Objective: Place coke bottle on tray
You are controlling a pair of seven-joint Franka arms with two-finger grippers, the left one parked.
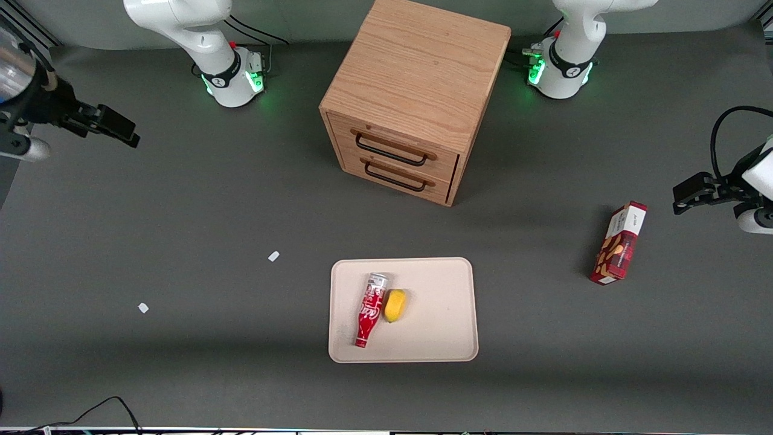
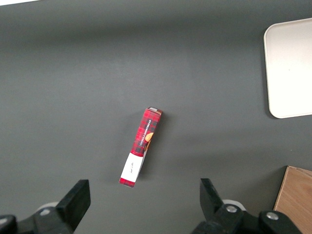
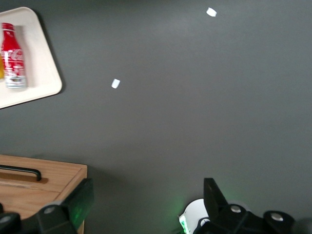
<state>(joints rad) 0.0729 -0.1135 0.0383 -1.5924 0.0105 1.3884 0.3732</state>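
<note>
The coke bottle (image 1: 369, 309) lies on its side on the cream-beige tray (image 1: 441, 338), its red cap toward the front camera and its silvery base away from it, touching a small yellow fruit (image 1: 395, 305). It also shows in the right wrist view (image 3: 12, 54), lying on the tray (image 3: 41, 73). My right gripper (image 1: 118, 130) is raised high at the working arm's end of the table, well away from the tray. Its fingers (image 3: 80, 200) stand wide apart with nothing between them.
A wooden two-drawer cabinet (image 1: 410, 96) stands farther from the front camera than the tray. A red snack box (image 1: 619, 243) lies toward the parked arm's end. Two small white scraps (image 1: 273, 256) (image 1: 143, 308) lie on the grey table toward the working arm's end.
</note>
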